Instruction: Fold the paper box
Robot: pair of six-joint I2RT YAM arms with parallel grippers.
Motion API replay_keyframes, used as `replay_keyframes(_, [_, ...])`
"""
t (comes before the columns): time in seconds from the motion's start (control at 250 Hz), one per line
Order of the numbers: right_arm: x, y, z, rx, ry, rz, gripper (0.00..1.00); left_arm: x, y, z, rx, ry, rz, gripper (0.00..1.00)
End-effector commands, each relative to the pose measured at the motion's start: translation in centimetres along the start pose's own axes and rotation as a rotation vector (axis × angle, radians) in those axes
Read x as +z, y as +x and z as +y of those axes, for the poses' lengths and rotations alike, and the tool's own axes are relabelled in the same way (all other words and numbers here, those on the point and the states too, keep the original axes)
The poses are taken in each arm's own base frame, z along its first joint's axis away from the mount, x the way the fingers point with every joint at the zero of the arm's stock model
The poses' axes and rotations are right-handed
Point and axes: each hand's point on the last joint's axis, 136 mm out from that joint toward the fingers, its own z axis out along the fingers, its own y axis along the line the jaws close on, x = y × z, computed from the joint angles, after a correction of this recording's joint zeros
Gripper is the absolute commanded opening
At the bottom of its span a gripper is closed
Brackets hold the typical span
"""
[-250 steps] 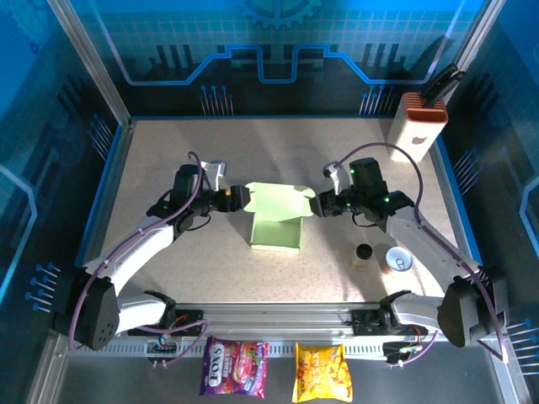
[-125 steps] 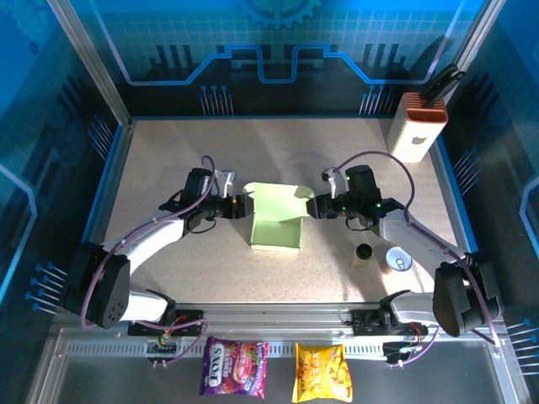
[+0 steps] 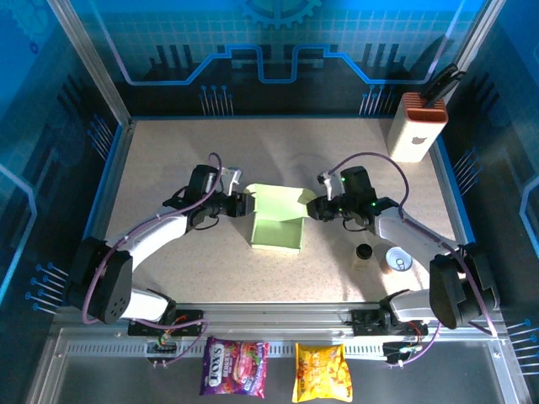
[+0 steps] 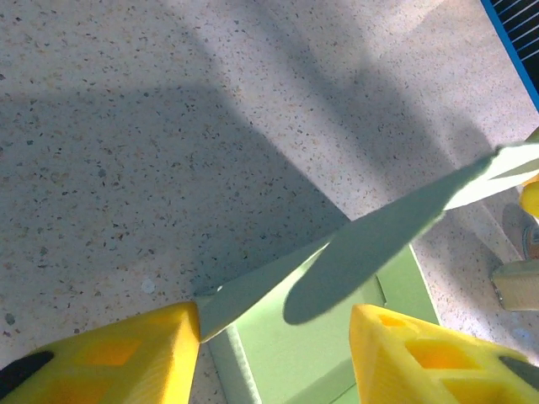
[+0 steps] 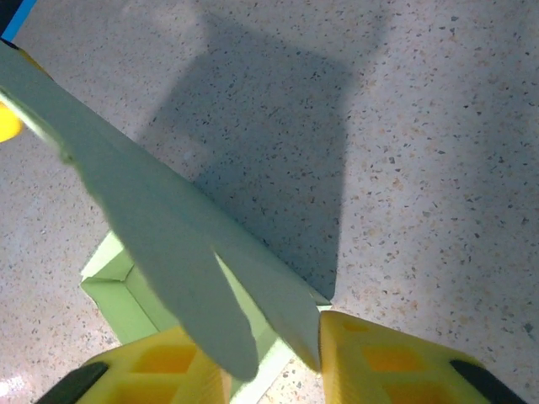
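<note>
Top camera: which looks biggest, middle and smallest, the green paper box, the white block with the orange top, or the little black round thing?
1. paper box, just ahead of the block
2. white block with orange top
3. little black round thing, by far smallest

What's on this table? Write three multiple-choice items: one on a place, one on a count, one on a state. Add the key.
1. Where does the white block with orange top stand?
A. the table's far right corner
B. its near left corner
C. its middle

2. How many snack packets are there?
A. one
B. two
C. four

3. The paper box is:
A. a flat sheet
B. partly folded, walls raised
C. crumpled

Key:
1. A, the block sits against the far right edge.
2. B, one packet is purple and one is yellow.
3. B, both wrist views show a card wall standing up off the table.
</note>
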Motion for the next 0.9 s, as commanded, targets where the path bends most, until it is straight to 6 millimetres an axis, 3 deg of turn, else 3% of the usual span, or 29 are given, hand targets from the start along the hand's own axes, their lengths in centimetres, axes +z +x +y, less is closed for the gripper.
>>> replay_keyframes(0.0, [0.0, -0.9, 0.7, -0.042, 0.002, -0.001, 0.31, 0.2, -0.7, -0.9, 0.042, 0.020, 0.002, 0.45])
replay_keyframes(0.344, [0.1, -0.6, 0.8, -0.081, 0.047, 0.031, 0.23, 0.4, -0.5, -1.2, 0.085, 0.010, 0.017, 0.31])
replay_keyframes(0.487, [0.1, -0.5, 0.8, -0.094, 0.057, 0.034, 0.22, 0.3, -0.4, -1.1, 0.101, -0.010, 0.017, 0.30])
replay_keyframes(0.691, [0.1, -0.3, 1.2, -0.130, 0.050, 0.044, 0.19, -0.2, -0.7, 0.7, 0.108, -0.124, -0.009, 0.50])
replay_keyframes(0.795, [0.2, -0.3, 1.2, -0.135, 0.051, 0.050, 0.18, -0.2, -0.9, 0.7, 0.137, -0.126, -0.015, 0.63])
replay_keyframes(0.895, [0.2, -0.3, 1.3, -0.139, 0.048, 0.049, 0.18, 0.1, -1.1, 0.4, 0.159, -0.100, -0.022, 0.68])
